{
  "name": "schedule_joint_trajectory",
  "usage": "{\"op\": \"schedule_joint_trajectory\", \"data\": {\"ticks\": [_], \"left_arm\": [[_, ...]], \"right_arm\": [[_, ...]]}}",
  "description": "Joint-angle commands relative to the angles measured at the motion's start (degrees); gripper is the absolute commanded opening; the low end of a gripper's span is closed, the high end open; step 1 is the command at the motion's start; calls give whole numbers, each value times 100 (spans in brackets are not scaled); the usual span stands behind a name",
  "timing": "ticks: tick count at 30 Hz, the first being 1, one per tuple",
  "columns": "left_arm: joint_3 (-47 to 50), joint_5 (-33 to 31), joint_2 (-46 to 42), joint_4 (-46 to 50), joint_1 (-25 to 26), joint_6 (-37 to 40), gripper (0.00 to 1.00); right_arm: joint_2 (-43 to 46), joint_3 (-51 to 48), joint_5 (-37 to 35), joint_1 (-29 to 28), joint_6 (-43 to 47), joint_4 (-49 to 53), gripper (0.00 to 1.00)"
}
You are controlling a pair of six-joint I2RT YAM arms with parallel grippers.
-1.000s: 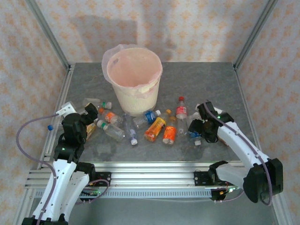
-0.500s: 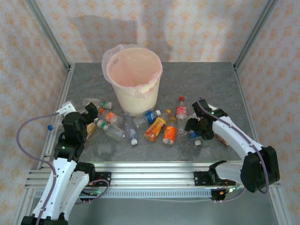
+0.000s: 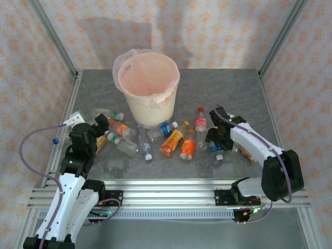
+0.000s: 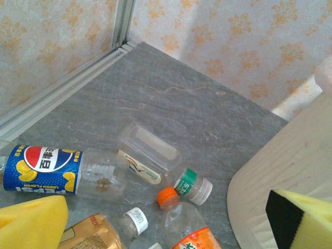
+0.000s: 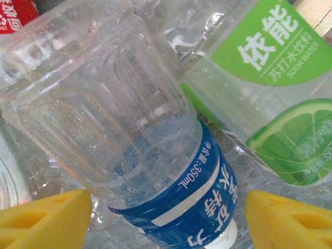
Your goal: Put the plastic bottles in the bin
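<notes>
Bottles (image 3: pixel 171 142) lie in a loose row on the grey table (image 3: pixel 233 88), in front of the bin (image 3: pixel 150 111) and all outside it. The right gripper (image 5: pixel 168 223) is down among the right-hand ones. Its yellow fingers (image 5: pixel 46 218) stand apart on either side of a clear bottle with a blue label (image 5: pixel 155 155), with a small gap on each side. A green-labelled bottle (image 5: pixel 270 88) lies against that one. The left gripper (image 3: pixel 101 125) hangs wide open over the left-hand bottles, near the table's left edge.
</notes>
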State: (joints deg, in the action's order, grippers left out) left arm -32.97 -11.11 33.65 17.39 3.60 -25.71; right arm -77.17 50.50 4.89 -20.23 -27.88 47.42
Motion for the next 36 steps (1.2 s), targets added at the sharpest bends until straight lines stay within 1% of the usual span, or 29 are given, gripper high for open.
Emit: {"op": "schedule_joint_trajectory", "data": {"ticks": [1, 2, 4, 10, 14, 17, 27, 30, 32, 36], "left_arm": [[-192, -49, -51, 124, -52, -65, 100], [-201, -50, -51, 133, -52, -65, 100], [-210, -59, -51, 149, -52, -57, 100], [-219, -49, -52, 151, -52, -56, 100], [-212, -47, -51, 151, -52, -47, 100], [-216, -44, -51, 159, -52, -43, 100], [-210, -47, -78, 177, -52, -21, 100], [-211, -40, -82, 177, -52, -21, 100], [-218, -39, -87, 186, -52, -24, 100], [-219, -53, -121, 204, -52, -21, 100]], "right_arm": [[-161, 179, -330, -30, -55, -95, 72], [-196, 195, -326, -27, -74, -117, 70], [-258, 221, -301, -23, -104, -155, 70], [-447, 224, -234, -17, -133, -244, 75], [-539, 179, -219, -9, -140, -332, 75], [-604, 179, -206, -8, -150, -376, 78], [-777, 214, -234, 10, -89, -559, 77], [-841, 241, -234, 7, -52, -578, 80], [-858, 250, -249, 10, -45, -591, 80], [-849, 245, -251, 11, -17, -596, 75]]}}
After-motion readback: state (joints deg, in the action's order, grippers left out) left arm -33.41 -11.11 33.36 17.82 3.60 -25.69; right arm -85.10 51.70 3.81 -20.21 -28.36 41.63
